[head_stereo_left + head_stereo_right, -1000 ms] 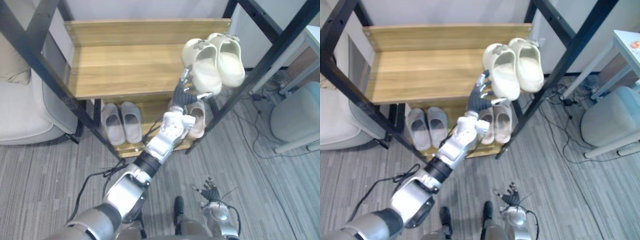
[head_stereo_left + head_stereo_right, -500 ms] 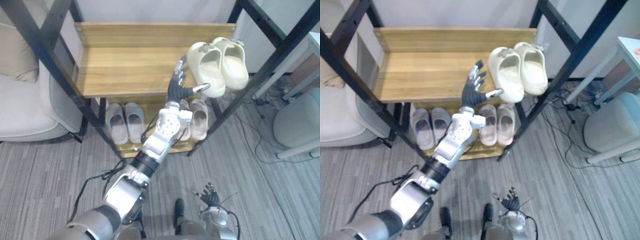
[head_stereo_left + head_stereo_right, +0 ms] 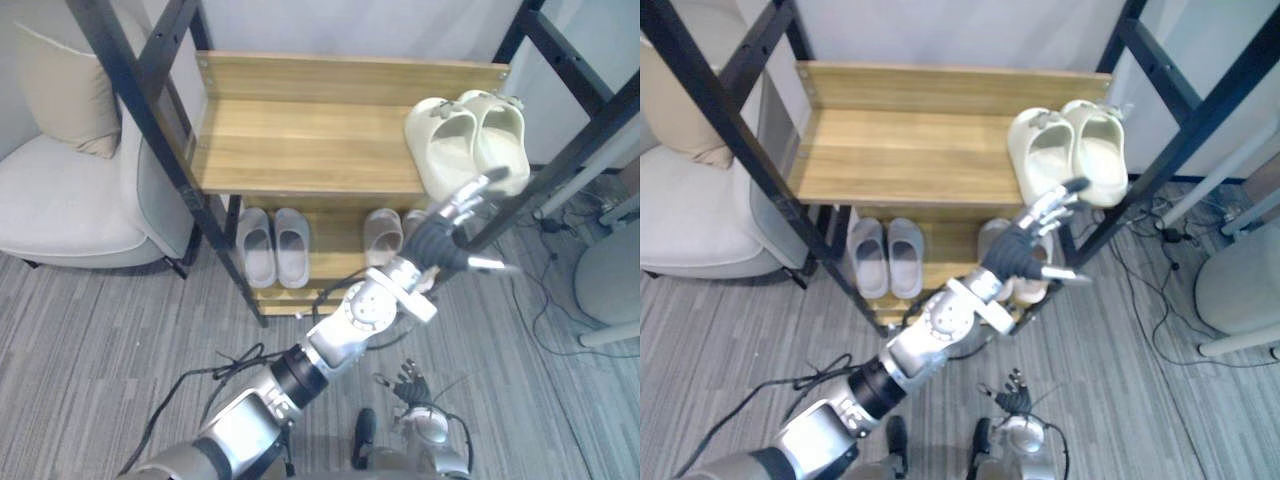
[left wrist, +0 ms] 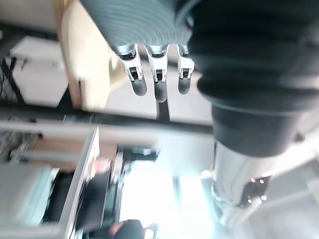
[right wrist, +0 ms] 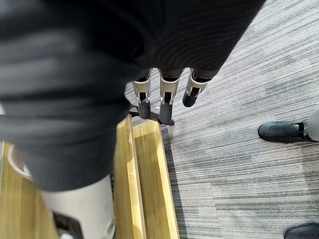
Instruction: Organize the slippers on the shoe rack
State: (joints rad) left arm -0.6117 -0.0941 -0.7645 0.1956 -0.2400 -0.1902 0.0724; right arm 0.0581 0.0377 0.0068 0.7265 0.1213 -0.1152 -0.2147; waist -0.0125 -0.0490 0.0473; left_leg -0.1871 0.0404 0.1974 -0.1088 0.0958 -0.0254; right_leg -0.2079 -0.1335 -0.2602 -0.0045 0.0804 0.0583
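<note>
The shoe rack (image 3: 300,150), a black frame with wooden shelves, is standing in front of the robot on a grey striped carpet (image 3: 100,340). A pair of cream slippers (image 3: 465,140) is sitting side by side at the right end of the upper shelf, with the rest of that shelf lying bare. On the lower shelf a pair of grey slippers (image 3: 272,245) is resting toward the left, and a pair of pale pink slippers (image 3: 382,235) is resting toward the right, one of them partly hidden behind the robot's arm. The left hand (image 3: 435,245) is reaching up in front of the rack's right front post, just below the near edge of the cream slippers. It is spread wide and holding nothing, with its fingers (image 4: 157,82) pointing straight out and the thumb sticking off to the side. Whether the fingertips are touching the nearer cream slipper cannot be told. The right hand (image 3: 408,383) is hanging low near the floor, well apart from all the slippers, with its fingers (image 5: 167,92) relaxed, nearly straight and carrying nothing. Just left of the rack a light armchair (image 3: 60,205) is standing with a beige cushion (image 3: 65,85) leaning against its back.
</note>
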